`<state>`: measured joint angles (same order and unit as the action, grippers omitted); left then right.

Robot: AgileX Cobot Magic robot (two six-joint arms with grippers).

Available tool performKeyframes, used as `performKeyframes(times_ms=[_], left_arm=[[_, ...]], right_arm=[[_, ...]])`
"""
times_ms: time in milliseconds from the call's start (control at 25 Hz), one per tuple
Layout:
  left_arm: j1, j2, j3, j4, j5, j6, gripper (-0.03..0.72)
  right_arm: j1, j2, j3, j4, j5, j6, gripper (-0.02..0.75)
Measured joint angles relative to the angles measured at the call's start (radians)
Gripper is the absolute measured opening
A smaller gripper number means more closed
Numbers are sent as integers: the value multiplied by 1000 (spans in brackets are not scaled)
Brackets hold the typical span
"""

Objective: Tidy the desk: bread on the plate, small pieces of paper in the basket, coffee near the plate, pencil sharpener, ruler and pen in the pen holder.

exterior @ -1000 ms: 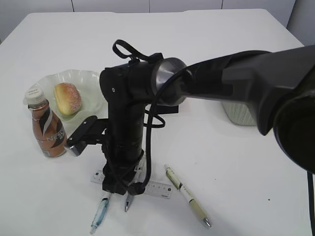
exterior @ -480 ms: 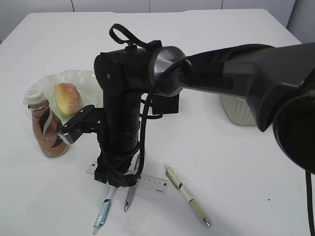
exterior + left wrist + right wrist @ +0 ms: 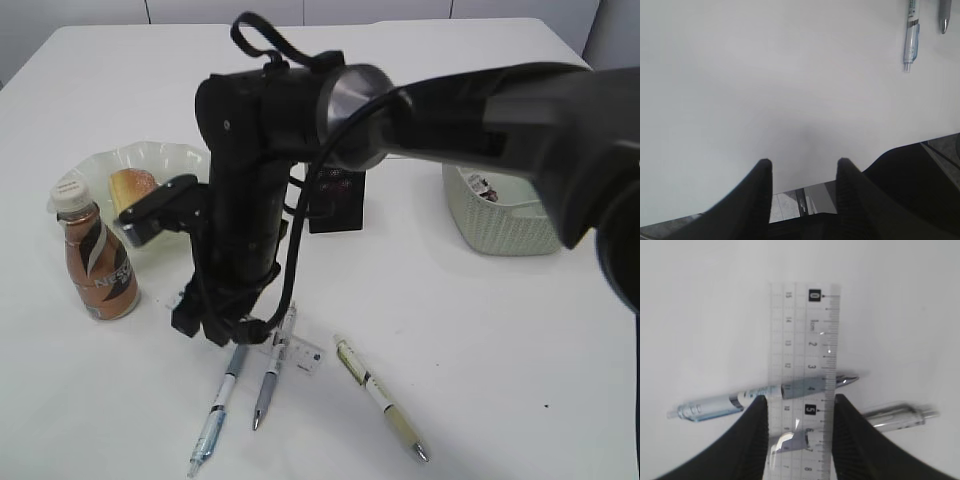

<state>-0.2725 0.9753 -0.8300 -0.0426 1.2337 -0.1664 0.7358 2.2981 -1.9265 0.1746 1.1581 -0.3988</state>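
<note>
Right pincer [image 3: 215,325] hangs low over the white surface [image 3: 480,340] in the exterior view, at the end of a big black arm that reaches in from the right. Its tips hold the middle of the clear ruler [image 3: 290,352], whose far end pokes out beside two pens: a blue pen [image 3: 218,405] and a grey pen [image 3: 270,370] lying close together. A cream pen [image 3: 382,397] lies apart to the right. To the left, the coffee bottle [image 3: 92,260] stands upright just beside the pale plate [image 3: 150,160], and the bread [image 3: 130,187] rests on that plate, partly hidden by the arm. A black pen holder [image 3: 337,200] stands behind the arm, and a light woven basket [image 3: 500,215] sits further right with scraps of something inside.

Left wrist view: the left pincer [image 3: 802,167] is spread, nothing between its tips, bare surface beneath it. The blue pen [image 3: 911,37] and the tip of the grey pen [image 3: 943,15] show at the top right corner.

Right wrist view: the right pincer [image 3: 800,402] is pinching the ruler [image 3: 802,365] across its width, one finger [image 3: 757,435] on each long edge. The ruler runs straight away from the camera. The blue pen [image 3: 765,397] crosses under it, and the grey pen [image 3: 897,415] lies to the right.
</note>
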Motion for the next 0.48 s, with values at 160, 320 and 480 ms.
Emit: performKeyframes(times_ms=[160, 320, 480], left_arm=[[0, 0, 0, 0, 0, 0, 307], [0, 0, 0, 0, 0, 0, 307], [0, 0, 0, 0, 0, 0, 307]], right_arm=[[0, -77, 0, 0, -98, 31, 307], [0, -136, 0, -4, -198, 42, 307], [-2, -169, 0, -20, -308, 60, 307]])
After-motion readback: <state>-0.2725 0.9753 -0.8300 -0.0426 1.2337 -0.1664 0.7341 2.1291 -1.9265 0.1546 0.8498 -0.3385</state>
